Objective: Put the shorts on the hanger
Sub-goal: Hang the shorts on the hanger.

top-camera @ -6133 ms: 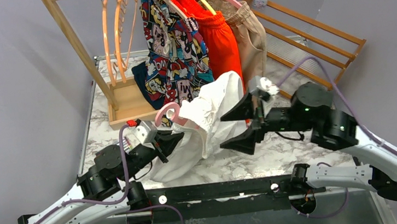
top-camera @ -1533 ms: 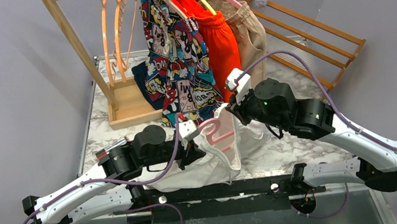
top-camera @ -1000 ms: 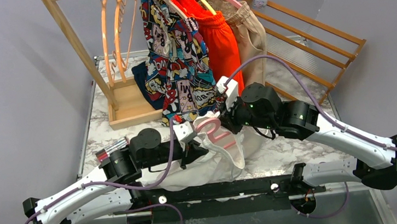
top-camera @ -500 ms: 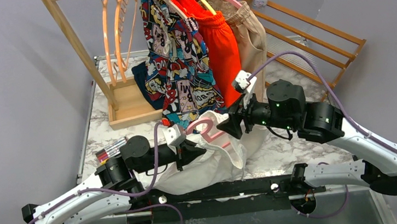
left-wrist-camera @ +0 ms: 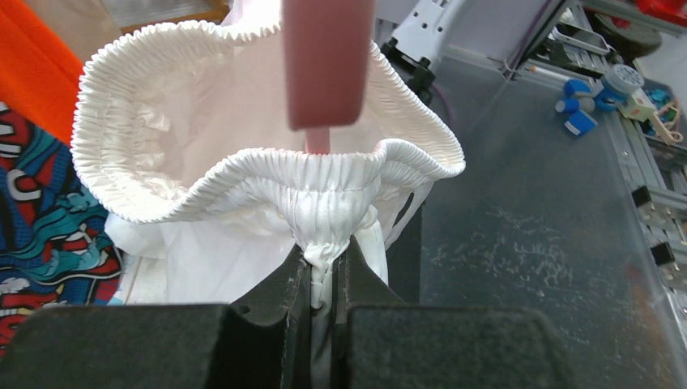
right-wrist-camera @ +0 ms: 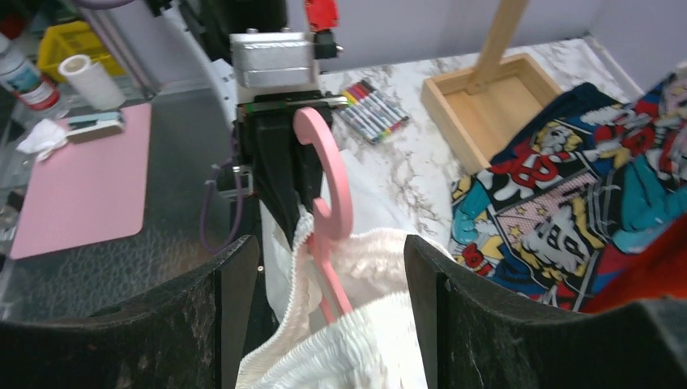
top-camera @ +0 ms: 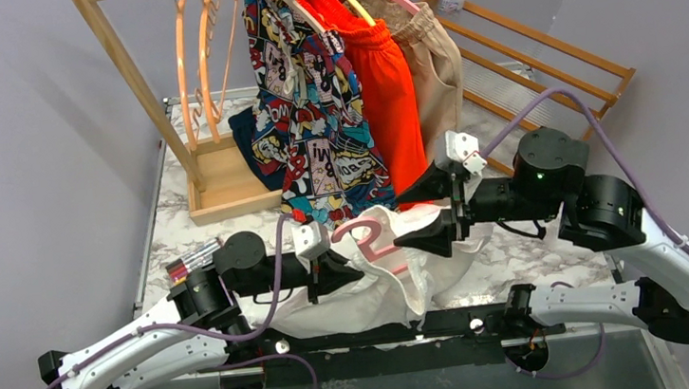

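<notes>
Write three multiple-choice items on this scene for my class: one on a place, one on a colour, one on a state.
1. Where is the pink hanger?
A. Hung on the rack
B. Standing in the white shorts' waistband
C. Flat on the table

2. What colour are the two empty hangers on the rack?
A. Blue
B. Green
C. Orange

3. How is the right gripper?
A. Open, holding nothing
B. Shut on the pink hanger
C. Shut on the white shorts

Answers: 1 B, its hook rises out of the waistband; 2 C, both loops are orange; 3 A, its jaws stand wide apart.
</notes>
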Available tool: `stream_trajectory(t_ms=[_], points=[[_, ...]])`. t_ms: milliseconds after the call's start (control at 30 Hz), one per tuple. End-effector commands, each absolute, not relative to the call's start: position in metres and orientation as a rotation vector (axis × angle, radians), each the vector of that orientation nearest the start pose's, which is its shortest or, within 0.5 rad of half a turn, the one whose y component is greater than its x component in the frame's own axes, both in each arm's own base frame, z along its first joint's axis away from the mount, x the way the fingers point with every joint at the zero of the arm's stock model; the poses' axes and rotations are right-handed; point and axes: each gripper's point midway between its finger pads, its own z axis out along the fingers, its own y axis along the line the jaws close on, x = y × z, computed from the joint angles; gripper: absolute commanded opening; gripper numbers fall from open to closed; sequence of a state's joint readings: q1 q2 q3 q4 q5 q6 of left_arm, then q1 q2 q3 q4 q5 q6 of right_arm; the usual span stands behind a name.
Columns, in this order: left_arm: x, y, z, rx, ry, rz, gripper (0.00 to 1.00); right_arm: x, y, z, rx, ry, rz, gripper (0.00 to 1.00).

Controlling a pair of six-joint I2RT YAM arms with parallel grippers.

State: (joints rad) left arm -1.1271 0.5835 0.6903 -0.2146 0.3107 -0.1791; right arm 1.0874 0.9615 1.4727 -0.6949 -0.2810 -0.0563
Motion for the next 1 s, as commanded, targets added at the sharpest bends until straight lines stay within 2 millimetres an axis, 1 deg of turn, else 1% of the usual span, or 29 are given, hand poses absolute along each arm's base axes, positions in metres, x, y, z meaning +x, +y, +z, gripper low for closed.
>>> stream_trajectory(t_ms=[0,67,167,300,400,467,533,767,800,833,900,967], points=[[0.04,-0.275,0.311,1.13,1.376,-1.33,0.0,0.066,0.292,0.41,-1.371,1.339,1.104,0.69],[0.039,-0.275,0.312,1.143,1.373,-1.337,0.0,0.064,0.298,0.403,-1.398,1.351,1.122,0.69],[0.037,-0.275,0.315,1.153,1.366,-1.341,0.0,0.069,0.303,0.395,-1.4,1.369,1.109,0.69],[0.038,-0.276,0.315,1.156,1.367,-1.331,0.0,0.065,0.306,0.398,-1.402,1.346,1.145,0.68],[0.038,-0.277,0.313,1.162,1.369,-1.328,0.0,0.064,0.312,0.395,-1.412,1.36,1.17,0.64],[0.04,-0.278,0.311,1.167,1.378,-1.323,0.0,0.064,0.315,0.389,-1.42,1.377,1.184,0.59],[0.04,-0.28,0.31,1.172,1.383,-1.324,0.0,0.064,0.318,0.386,-1.42,1.386,1.194,0.51],[0.041,-0.279,0.315,1.169,1.367,-1.313,0.0,0.066,0.324,0.372,-1.425,1.426,1.2,0.33],[0.041,-0.279,0.316,1.169,1.366,-1.314,0.0,0.066,0.324,0.371,-1.427,1.429,1.202,0.28],[0.041,-0.279,0.315,1.169,1.371,-1.31,0.0,0.067,0.325,0.37,-1.425,1.433,1.201,0.2],[0.043,-0.279,0.315,1.164,1.374,-1.303,0.0,0.068,0.325,0.368,-1.417,1.441,1.194,0.02],[0.046,-0.278,0.313,1.15,1.389,-1.289,0.0,0.071,0.324,0.368,-1.397,1.447,1.18,0.01]])
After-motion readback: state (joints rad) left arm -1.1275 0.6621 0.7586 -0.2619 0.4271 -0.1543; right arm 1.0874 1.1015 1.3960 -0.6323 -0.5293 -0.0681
